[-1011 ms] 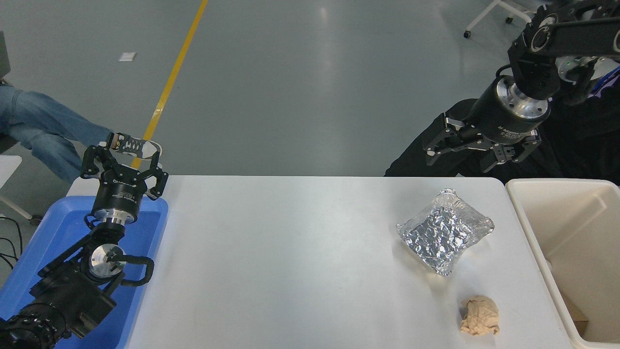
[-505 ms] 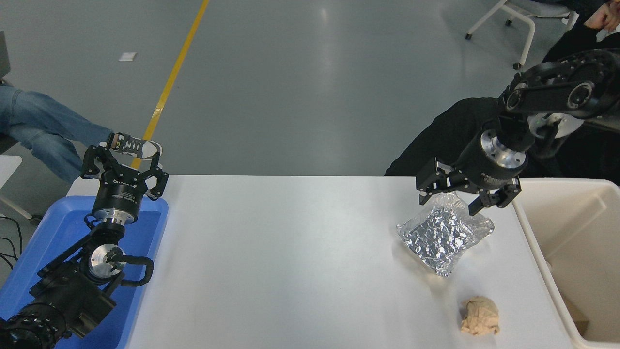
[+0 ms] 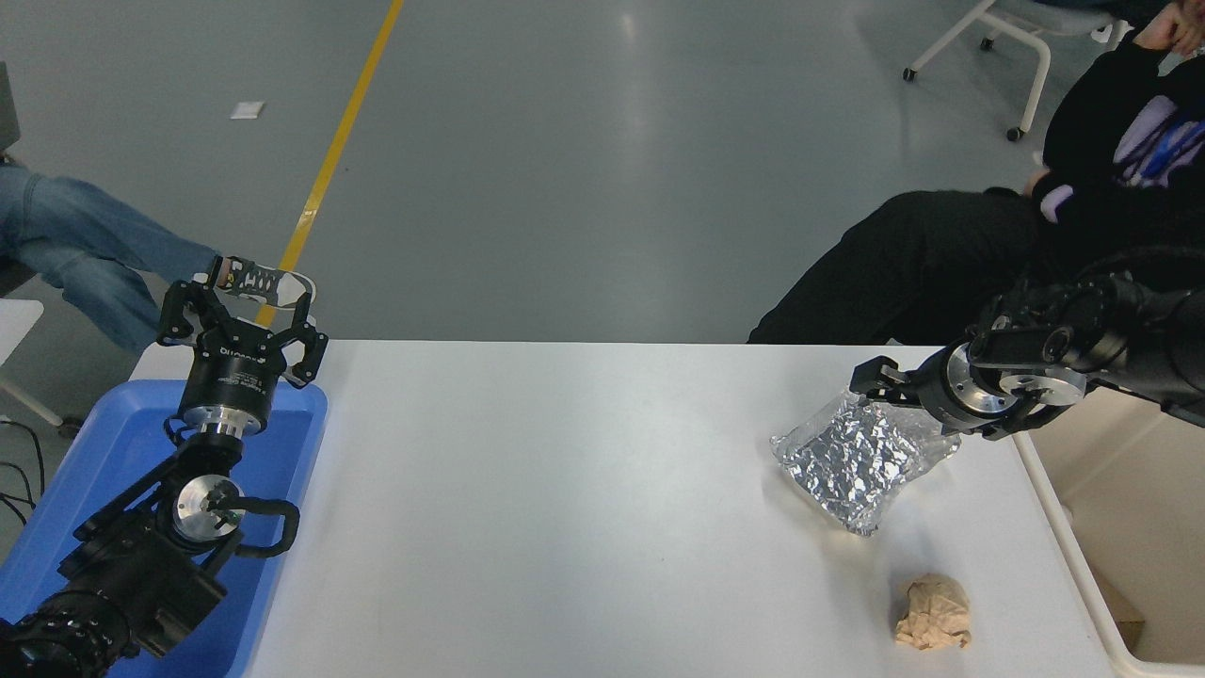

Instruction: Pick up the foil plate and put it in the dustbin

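Note:
The foil plate (image 3: 861,457), shiny crinkled silver, lies on the white table (image 3: 565,508) at the right. My right gripper (image 3: 890,394) comes in from the right and moves down well above the plate's far right corner, pointing mostly down, open, with one finger (image 3: 871,377) over the rim. It holds nothing. The cream dustbin (image 3: 1153,499) stands just right of the table, under my right arm. My left gripper (image 3: 240,301) is parked open above the blue tray at the lower left.
A crumpled tan paper ball (image 3: 932,612) lies near the front right edge, in front of the plate. A shallow blue tray (image 3: 104,452) sits at the left. A person in black (image 3: 951,254) sits behind the far right corner; jeans-clad legs (image 3: 85,245) show at far left.
My right arm has swung down from high above the far right corner to a short way above the table. Its gripper still points mostly down, now above the foil plate's far corner.

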Controlling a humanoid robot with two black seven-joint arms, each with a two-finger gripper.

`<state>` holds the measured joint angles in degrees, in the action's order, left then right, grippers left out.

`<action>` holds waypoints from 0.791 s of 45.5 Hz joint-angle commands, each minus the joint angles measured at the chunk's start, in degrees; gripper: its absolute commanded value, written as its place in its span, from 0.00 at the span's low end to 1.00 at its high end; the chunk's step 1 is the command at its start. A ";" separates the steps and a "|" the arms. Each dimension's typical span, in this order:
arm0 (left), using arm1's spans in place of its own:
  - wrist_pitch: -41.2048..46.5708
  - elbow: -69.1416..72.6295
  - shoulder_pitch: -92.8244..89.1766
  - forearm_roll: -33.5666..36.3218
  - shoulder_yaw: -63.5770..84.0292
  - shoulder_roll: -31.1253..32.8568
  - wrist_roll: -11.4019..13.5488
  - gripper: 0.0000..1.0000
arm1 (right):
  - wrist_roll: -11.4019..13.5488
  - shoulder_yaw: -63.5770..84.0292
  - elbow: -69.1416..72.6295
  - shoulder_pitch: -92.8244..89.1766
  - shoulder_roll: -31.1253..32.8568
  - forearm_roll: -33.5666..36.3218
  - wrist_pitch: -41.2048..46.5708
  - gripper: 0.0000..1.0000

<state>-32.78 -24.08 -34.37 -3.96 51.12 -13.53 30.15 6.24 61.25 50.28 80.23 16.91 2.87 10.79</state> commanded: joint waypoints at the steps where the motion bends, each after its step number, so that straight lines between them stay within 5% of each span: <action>1: -0.01 0.00 0.00 0.01 0.11 0.00 0.00 0.99 | 0.00 -3.76 -7.04 -11.83 0.14 -0.06 -3.66 0.97; 9: -0.01 0.00 0.00 0.01 0.12 0.00 0.00 0.99 | 0.00 -8.34 -9.06 -18.96 0.14 0.03 -14.83 0.96; 30: -0.01 0.00 0.00 0.01 0.12 0.00 0.00 0.99 | -0.09 -14.84 -9.86 -20.81 -0.57 0.03 -15.36 0.91; 36: -0.01 0.00 0.00 0.01 0.12 0.00 0.00 0.99 | 0.00 -16.43 -9.68 -20.99 -0.57 0.12 -15.19 0.76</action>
<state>-32.78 -24.08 -34.36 -3.96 51.24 -13.54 30.15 6.18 47.79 40.70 60.25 16.52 2.88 -3.98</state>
